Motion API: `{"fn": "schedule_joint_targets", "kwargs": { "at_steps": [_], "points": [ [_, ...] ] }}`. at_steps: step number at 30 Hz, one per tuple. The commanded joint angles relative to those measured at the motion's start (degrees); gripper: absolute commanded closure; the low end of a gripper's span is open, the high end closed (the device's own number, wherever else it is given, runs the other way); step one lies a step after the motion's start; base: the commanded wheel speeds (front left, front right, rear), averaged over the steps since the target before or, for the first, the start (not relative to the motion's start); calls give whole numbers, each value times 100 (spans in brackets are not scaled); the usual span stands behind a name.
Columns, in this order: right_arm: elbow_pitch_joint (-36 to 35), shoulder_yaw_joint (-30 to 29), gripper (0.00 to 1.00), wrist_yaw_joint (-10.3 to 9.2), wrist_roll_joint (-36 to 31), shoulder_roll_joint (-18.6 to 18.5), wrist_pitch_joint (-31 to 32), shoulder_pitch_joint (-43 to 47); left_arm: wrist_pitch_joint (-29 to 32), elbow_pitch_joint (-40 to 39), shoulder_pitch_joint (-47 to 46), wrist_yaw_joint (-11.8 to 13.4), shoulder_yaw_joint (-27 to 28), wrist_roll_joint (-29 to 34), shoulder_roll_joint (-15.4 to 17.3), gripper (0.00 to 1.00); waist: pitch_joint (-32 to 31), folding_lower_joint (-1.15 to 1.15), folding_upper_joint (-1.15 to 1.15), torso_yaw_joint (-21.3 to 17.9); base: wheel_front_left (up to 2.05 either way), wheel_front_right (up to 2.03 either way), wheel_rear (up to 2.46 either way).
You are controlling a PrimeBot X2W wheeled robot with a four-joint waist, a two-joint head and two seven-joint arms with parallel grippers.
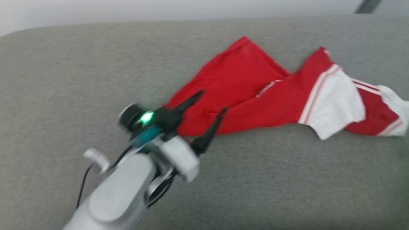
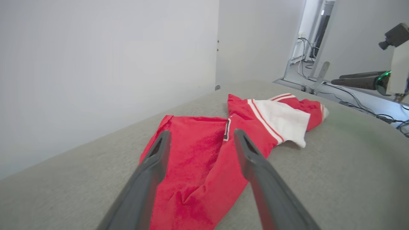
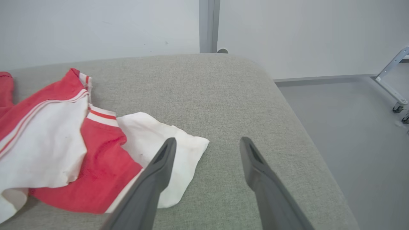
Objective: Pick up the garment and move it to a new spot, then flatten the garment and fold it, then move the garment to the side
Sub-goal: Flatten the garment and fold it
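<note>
Grey padded surface (image 1: 96, 80), plain pale wall (image 2: 96, 64) behind. The garment (image 1: 243, 95) is spread out but rumpled on it, and nothing's been flattened or folded yet. The left gripper (image 1: 213, 102) is held wide open right over the red end, with nothing gripped. The right gripper (image 3: 207, 140) is wide open and empty too, with the white sleeve end by one finger. Flattening, folding and the side move probably all remain to be done.

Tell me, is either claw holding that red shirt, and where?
Nothing is held. Both the left gripper and right gripper stand open; the garment lies loose.
</note>
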Motion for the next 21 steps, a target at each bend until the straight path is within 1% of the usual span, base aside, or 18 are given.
{"fn": "schedule_joint_targets", "kwargs": {
  "at_steps": [1, 4, 7, 8, 11, 12, 14, 16, 19, 21],
  "points": [
    [-44, -22, 0, -1, 1, 73, -73, 35, 59, -17, -126, -11, -91, -100, 4, 0, -48, 0, 0, -228, 0, 0, 0],
    [-244, -189, 0, -2, -41, 307, -310, 169, 545, -80, -912, -10, -966, -513, 172, 0, -22, 0, 0, -602, 0, 0, 0],
    [-453, -304, 0, -1, -122, 591, -412, 266, 1134, -42, -1641, -4, -1845, -1214, 122, 0, 35, 0, 0, -1004, 0, 0, 0],
    [-570, -343, 0, -1, -191, 768, -440, 330, 1590, 120, -2082, 1, -2366, -1753, 57, 0, 80, 0, 0, -1258, 0, 0, 0],
    [-727, -354, 0, -1, -285, 1070, -442, 340, 2321, 484, -2694, 1, -3020, -2520, -75, 0, 215, 0, 0, -1651, 0, 0, 0],
    [-772, -358, 0, -1, -300, 1162, -451, 338, 2539, 602, -2887, 1, -3195, -2690, -126, 0, 278, 0, 0, -1772, 0, 0, 0],
    [-862, -335, 0, -1, -359, 1342, -480, 327, 2974, 892, -3197, 1, -3423, -2974, -253, 0, 400, 0, 0, -1994, 0, 0, 0],
    [-933, -286, 0, -1, -408, 1509, -491, 292, 3340, 1169, -3416, 0, -3528, -3106, -319, 0, 507, 0, 0, -2223, 0, 0, 0],
    [-991, -226, 0, -1, -464, 1723, -493, 214, 3752, 1630, -3613, 0, -3563, -3211, -428, 0, 658, 0, 0, -2538, 0, 0, 0],
    [-999, -179, 0, -1, -490, 1829, -509, 190, 3940, 1936, -3709, 0, -3564, -3118, -508, 0, 739, 0, 0, -2708, 0, 0, 0]
  ]
}}
